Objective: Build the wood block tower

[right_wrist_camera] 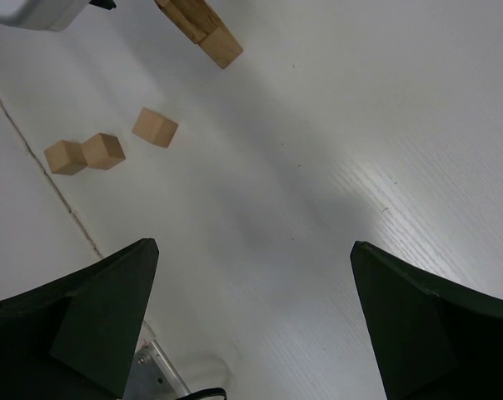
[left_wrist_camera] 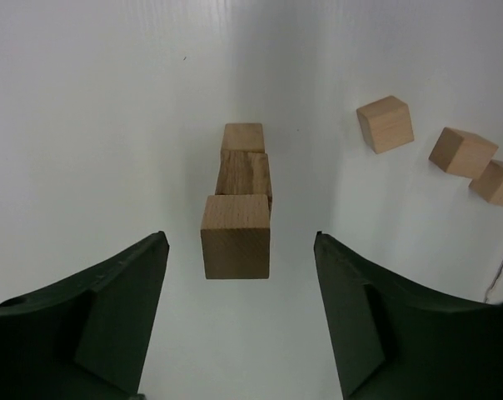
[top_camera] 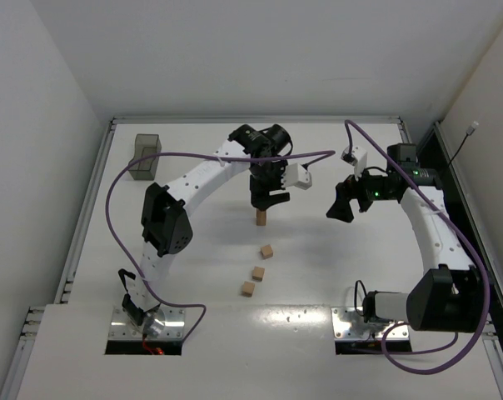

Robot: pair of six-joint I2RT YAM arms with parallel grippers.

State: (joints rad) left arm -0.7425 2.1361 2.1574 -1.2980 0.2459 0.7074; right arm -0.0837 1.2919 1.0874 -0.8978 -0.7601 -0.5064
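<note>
1. Three loose wood blocks (top_camera: 258, 273) lie on the white table (top_camera: 193, 275) nearest the arm bases, in a short slanting line between the two arms. The nearest two sit corner to corner and appear to touch. The third lies a little apart, farther out.

2. One step beyond them stands the tower (top_camera: 261, 217), a one-block-wide column near the middle of the table. The left wrist view looks down its length and three cubes can be counted. The middle cube is twisted slightly out of line with the others.

3. The left gripper (top_camera: 266, 200) hangs directly over the tower, pointing down. It is released: in its wrist view the two dark fingers (left_wrist_camera: 110, 321) stand wide to either side of the top cube, with white table showing in both gaps.

4. To the right, at about the same depth, the right gripper (right_wrist_camera: 253, 250) hovers above bare table, well apart from the tower and the loose blocks. Its jaws are spread wide with nothing between them. Its wrist view catches the tower at the top edge and the three loose blocks to the left.

5. Farthest away, in the far left corner, stands a grey translucent plastic tray (top_camera: 144, 157). What it holds cannot be made out at this size.
</note>
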